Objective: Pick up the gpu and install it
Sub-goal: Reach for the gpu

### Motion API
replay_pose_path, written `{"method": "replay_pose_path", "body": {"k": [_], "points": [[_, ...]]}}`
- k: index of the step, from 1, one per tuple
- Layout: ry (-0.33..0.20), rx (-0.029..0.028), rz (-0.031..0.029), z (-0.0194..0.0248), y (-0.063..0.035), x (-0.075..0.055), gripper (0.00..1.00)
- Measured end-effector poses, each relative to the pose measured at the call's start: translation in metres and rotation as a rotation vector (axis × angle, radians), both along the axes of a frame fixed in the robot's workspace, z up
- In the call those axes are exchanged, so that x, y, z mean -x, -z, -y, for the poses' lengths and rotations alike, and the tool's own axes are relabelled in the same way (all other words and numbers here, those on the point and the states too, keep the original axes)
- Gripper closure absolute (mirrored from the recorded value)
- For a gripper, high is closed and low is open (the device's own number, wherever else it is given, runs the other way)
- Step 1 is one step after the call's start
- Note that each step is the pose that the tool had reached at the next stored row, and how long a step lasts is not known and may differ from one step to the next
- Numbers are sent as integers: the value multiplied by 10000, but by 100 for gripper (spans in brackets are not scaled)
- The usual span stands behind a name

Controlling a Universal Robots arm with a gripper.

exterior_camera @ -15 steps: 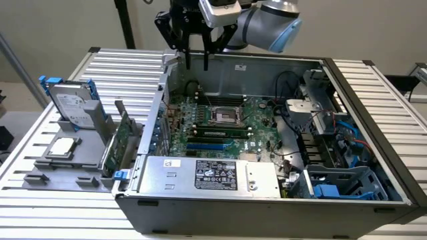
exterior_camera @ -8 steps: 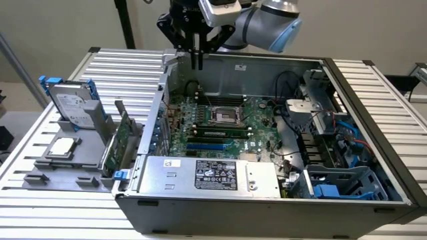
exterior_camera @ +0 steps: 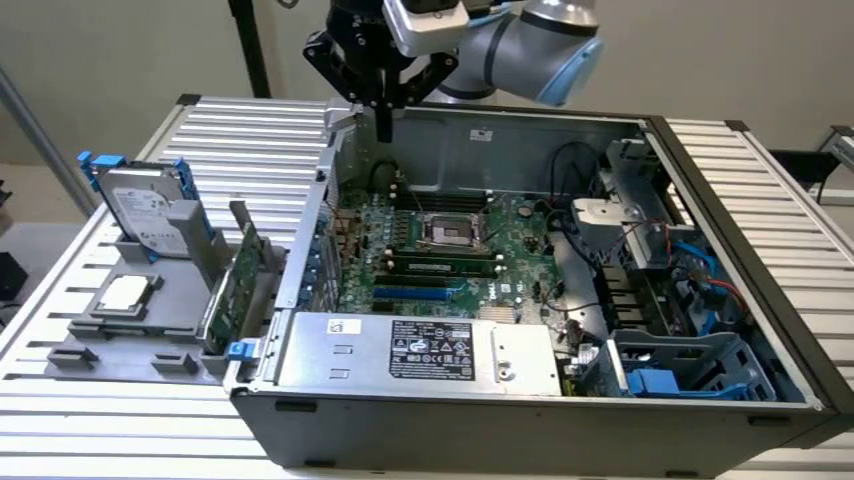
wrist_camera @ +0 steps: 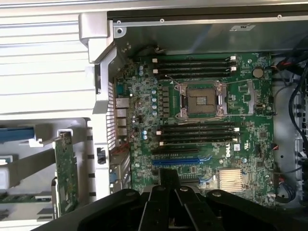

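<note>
Gripper (exterior_camera: 384, 135), fingers pressed together on nothing, hangs over the case's (exterior_camera: 534, 420) motherboard. The gpu (exterior_camera: 247, 275) stands upright in the grey holder (exterior_camera: 134, 330) beside it.

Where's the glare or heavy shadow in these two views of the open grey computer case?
Exterior view: soft even light with no hard shadows; the ribbed metal table is bright but not blown out, and the inside of the open grey computer case is evenly lit. Wrist view: the table is nearly washed out, the silver finned heatsink glares, and the black gripper is a dark featureless mass.
</note>
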State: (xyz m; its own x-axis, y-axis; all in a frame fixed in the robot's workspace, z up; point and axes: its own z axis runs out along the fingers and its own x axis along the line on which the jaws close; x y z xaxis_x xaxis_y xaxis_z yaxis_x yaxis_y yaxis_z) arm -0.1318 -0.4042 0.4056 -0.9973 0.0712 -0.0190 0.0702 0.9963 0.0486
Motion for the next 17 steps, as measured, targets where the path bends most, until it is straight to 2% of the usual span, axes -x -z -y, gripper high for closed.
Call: {"method": "replay_pose_path", "body": {"k": [7, 17], "points": [[1, 31, 0, 50, 14, 311, 89], [-1, 145, 0, 78, 77, 765, 89]]}}
